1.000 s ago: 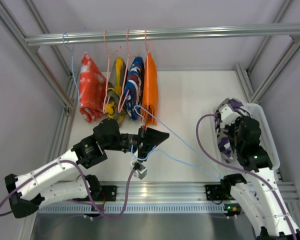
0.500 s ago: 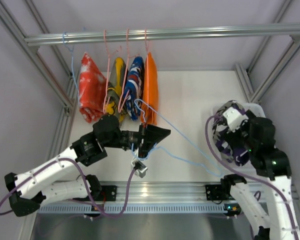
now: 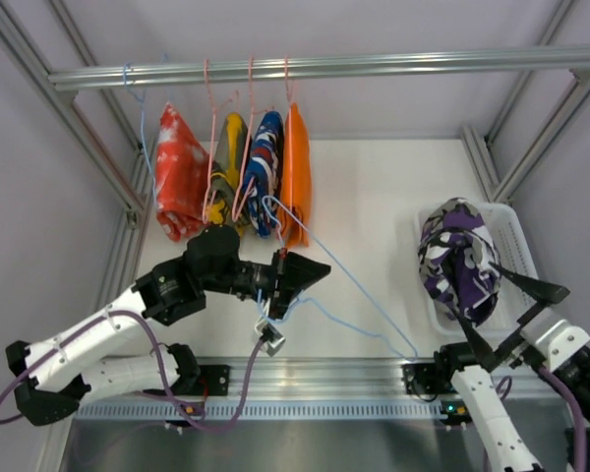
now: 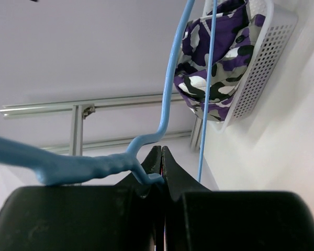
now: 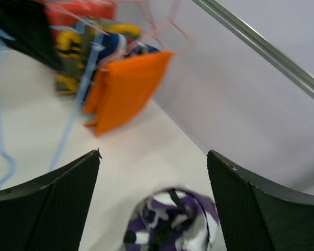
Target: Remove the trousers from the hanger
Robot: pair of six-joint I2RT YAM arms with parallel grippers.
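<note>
Currently the left gripper [image 4: 161,157] has its jaws pinched fully together on the bare blue hanger [image 4: 170,104], gripping it at the kink below the hook. The right gripper [image 5: 153,157] stands wide, nothing between its fingers. The camouflage trousers [image 3: 459,258] lie heaped in the white basket [image 3: 519,236], below and just ahead of the right jaws. The orange trousers [image 3: 296,167] hang on a pink hanger [image 3: 286,84], beyond the left jaws.

Risks, as I judge them:
- One shoulder corner of the blue hanger sits close to the orange trousers' lower edge. Any swing of the left wrist could snag the cloth or the neighbouring blue patterned garment [image 3: 266,162].
- Its long wire runs toward the right arm's side, so a right-arm reach toward the orange trousers could foul it.
- The camouflage heap stands above the basket rim and a brush from the right fingers could tip it out.
</note>
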